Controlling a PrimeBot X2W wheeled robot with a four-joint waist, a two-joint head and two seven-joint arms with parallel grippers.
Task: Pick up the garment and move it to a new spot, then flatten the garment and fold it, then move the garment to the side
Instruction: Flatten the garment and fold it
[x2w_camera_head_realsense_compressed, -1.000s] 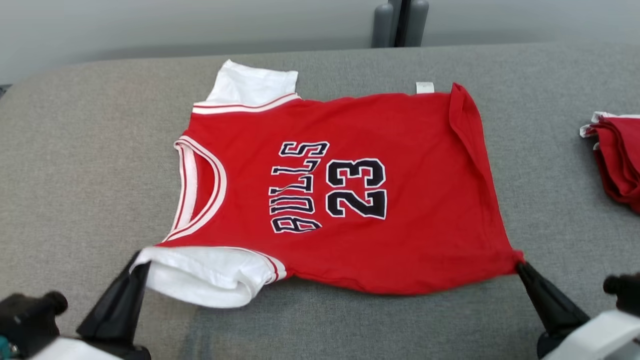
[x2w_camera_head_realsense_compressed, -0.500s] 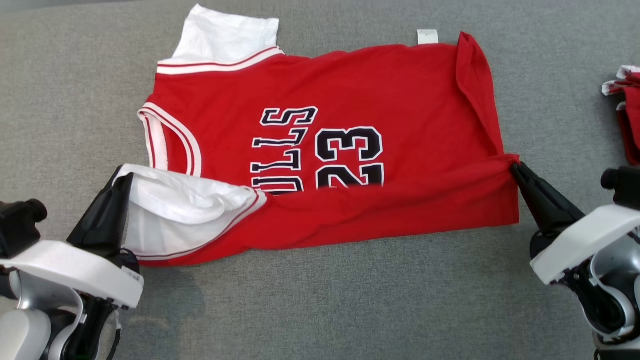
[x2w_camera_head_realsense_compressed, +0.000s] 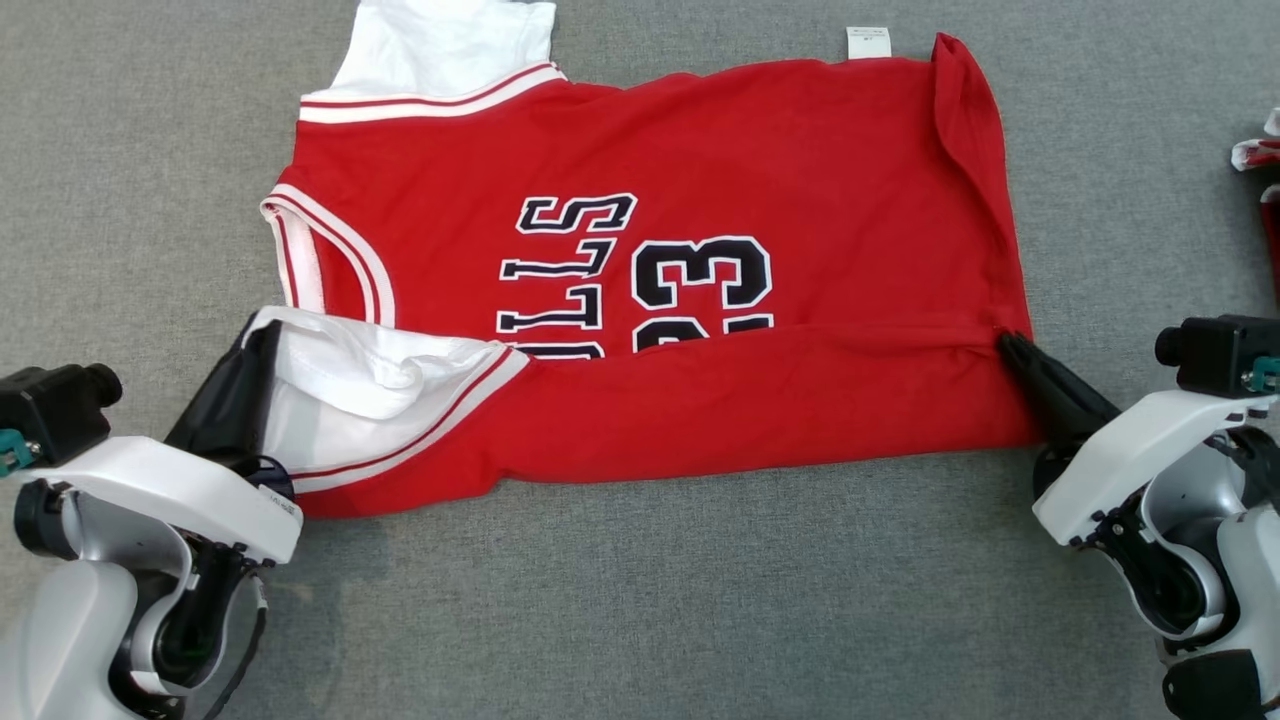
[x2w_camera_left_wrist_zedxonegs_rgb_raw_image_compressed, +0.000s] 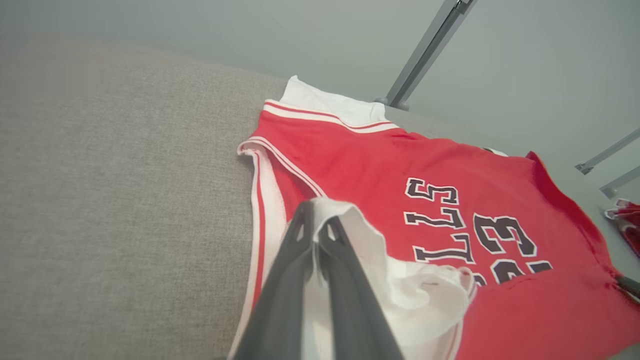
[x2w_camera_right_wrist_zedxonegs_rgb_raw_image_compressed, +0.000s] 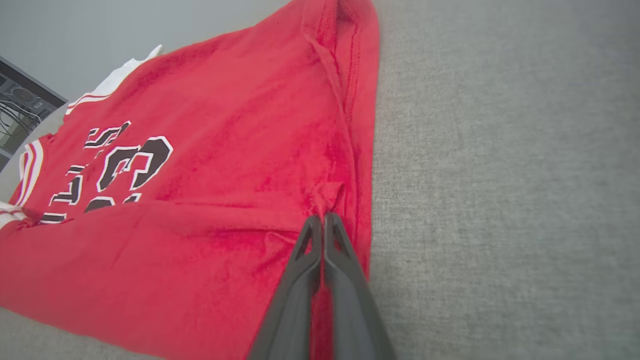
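Red garment: near edge pinched by left gripper, right gripper.

There is one red fabric jersey with black-and-white lettering. It carries two white cloth sleeves, the far sleeve and the near sleeve, plus one small white sewn-in label, all on one grey fabric-covered counter. Two dark long-fingered claws are counted, the left claw and the right claw; one heap of red-and-white cloth sits at the counter's right border, cut off so that it may be a single piece or several; and the left wrist view adds three slanting grey metal bars.
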